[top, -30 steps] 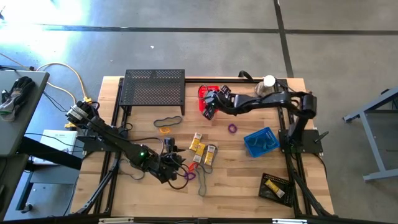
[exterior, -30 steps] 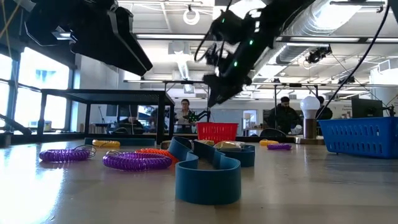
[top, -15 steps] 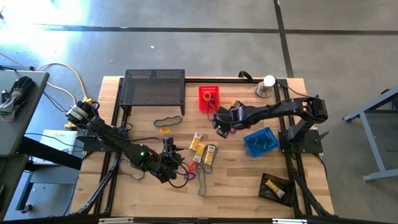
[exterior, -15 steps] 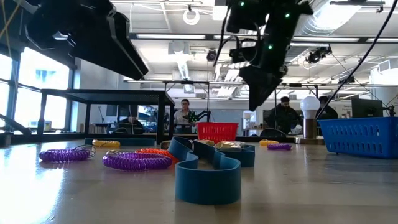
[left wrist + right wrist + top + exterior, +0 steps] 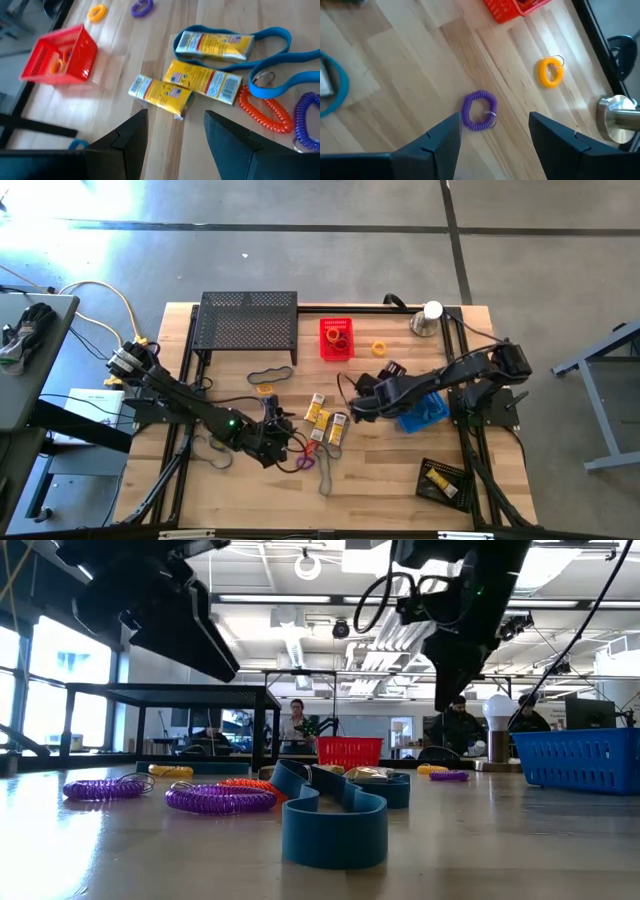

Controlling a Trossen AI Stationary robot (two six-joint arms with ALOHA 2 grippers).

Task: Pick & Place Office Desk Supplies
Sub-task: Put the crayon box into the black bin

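Purple coil loop (image 5: 480, 110) was the thing our right gripper was passing over: in the right wrist view it lay flat on the bench (image 5: 385, 460) directly ahead of the right gripper (image 5: 492, 145), framed between that gripper's two dark fingers (image 5: 437, 145), which stood apart with nothing between them. We judged the right arm the nearer one to it, hanging above the middle of the bench just beside the blue basket (image 5: 428, 412). The loop being round, it had no long axis to speak of. A yellow coil loop (image 5: 550, 72) lay farther out, toward the red basket (image 5: 336, 338) and the silver dome (image 5: 430, 318).

We saw the left gripper (image 5: 175, 145) empty too, fingers apart, hovering over the front-left cluster, where three yellow-and-white boxes (image 5: 205, 81) lay side by side with a blue band (image 5: 272, 85), an orange coil (image 5: 265, 110) and another purple coil (image 5: 307, 120) beside them.

From the high view we could not find the purple loop at all, the right arm covering it; the wrist view gave it to us. The low view showed us the purple loop (image 5: 449, 776) resting flat on the bench, well apart from the cluster.
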